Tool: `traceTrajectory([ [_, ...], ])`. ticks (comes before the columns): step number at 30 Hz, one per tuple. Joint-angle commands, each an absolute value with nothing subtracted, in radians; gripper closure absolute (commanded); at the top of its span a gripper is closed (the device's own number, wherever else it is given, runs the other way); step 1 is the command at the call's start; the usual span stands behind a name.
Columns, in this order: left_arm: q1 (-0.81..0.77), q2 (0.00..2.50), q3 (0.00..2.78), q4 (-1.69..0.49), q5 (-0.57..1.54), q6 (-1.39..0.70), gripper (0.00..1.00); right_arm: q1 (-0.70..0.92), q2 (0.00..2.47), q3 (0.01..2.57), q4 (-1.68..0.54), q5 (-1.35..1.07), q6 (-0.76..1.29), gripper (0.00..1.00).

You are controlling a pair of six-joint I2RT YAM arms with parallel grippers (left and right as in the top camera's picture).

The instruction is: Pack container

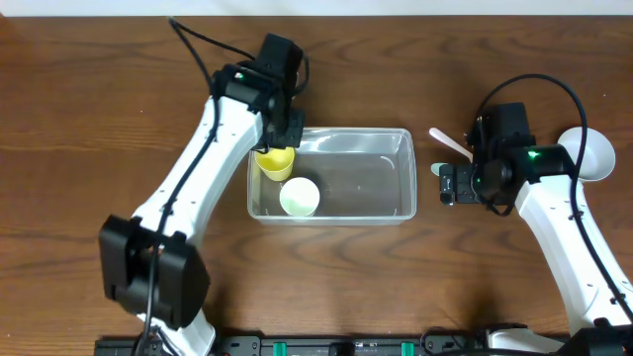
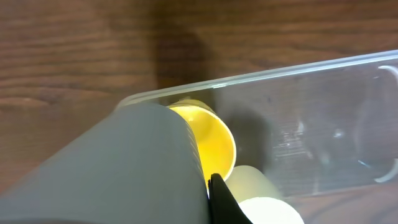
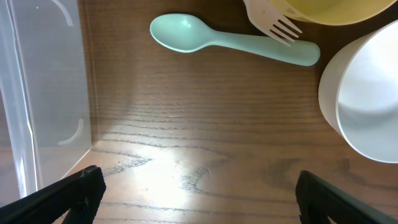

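The clear plastic container (image 1: 366,178) lies in the middle of the table. My left gripper (image 1: 283,138) is over its left end, shut on a grey cup, above a yellow cup (image 1: 275,164) that stands inside the container. In the left wrist view the yellow cup (image 2: 214,140) shows just past my fingers (image 2: 208,182), inside the container wall (image 2: 292,74). A pale green cup (image 1: 299,196) stands upright in the container, next to the yellow one. My right gripper (image 1: 455,184) is open and empty over bare table (image 3: 199,199), right of the container (image 3: 37,93).
A mint spoon (image 3: 230,40) and a white fork (image 3: 270,22) lie just beyond my right gripper. A white bowl (image 3: 367,93) and a yellow bowl (image 3: 329,9) stand right of them. The white bowl (image 1: 590,153) is at the table's right edge.
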State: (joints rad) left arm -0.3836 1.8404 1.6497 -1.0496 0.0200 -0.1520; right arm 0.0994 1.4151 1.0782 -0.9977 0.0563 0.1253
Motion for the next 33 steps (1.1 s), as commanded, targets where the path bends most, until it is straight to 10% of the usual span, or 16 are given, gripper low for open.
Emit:
traceTrajectory([
  [1, -0.385, 1.872, 1.651, -1.052, 0.016, -0.135, 0.89, 0.091, 1.419, 1.095, -0.996, 0.064, 0.134, 0.01],
  [7, -0.386, 1.880, 1.652, -1.049, 0.016, -0.135, 0.64, 0.091, 1.419, 1.095, -1.000, 0.064, 0.133, 0.01],
  [33, -0.716, 1.647, 1.652, -1.102, 0.019, -0.141, 0.63, 0.091, 1.419, 1.095, -1.003, 0.064, 0.134, 0.01],
])
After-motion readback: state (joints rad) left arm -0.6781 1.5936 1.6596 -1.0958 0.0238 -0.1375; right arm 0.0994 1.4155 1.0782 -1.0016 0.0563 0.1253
